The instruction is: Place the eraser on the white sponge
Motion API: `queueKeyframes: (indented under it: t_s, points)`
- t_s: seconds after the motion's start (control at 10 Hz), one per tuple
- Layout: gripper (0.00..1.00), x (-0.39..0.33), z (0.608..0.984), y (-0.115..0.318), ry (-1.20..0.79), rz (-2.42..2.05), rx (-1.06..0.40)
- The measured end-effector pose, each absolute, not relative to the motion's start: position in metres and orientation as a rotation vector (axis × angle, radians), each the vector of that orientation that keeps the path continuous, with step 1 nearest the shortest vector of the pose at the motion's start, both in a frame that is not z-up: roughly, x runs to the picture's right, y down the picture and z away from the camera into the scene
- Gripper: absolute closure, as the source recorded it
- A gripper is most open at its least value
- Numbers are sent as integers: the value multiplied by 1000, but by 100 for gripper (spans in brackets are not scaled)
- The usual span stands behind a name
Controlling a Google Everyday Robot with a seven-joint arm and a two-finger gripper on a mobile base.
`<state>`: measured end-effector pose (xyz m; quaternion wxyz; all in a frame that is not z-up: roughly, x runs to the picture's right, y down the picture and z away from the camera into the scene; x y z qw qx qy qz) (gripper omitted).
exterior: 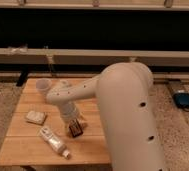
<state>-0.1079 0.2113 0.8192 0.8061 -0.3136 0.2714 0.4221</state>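
Note:
The eraser (75, 129) is a small dark block with reddish markings, lying on the wooden table (28, 152) near its middle. My gripper (70, 119) hangs from the white arm and sits directly over the eraser's far edge, touching or almost touching it. The white sponge (35, 117) is a flat off-white pad on the table's left side, well to the left of the gripper and eraser. Nothing lies on the sponge.
A white tube with a label (54, 141) lies diagonally in front of the sponge, left of the eraser. A white cup (43, 86) stands at the table's back left. My large white arm link (130, 115) covers the table's right side. A blue object (182, 99) lies on the floor at the right.

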Motion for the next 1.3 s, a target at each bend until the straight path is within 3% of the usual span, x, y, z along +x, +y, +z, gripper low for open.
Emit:
queueKeyframes:
  t_s: [0.5, 0.7, 1.0, 1.3]
  points:
    - [80, -115, 828, 214, 591, 896, -674]
    - [96, -116, 828, 206, 588, 901, -663]
    - [100, -144, 812, 164, 486, 864, -638]
    - [100, -201, 776, 151, 329, 710, -680]
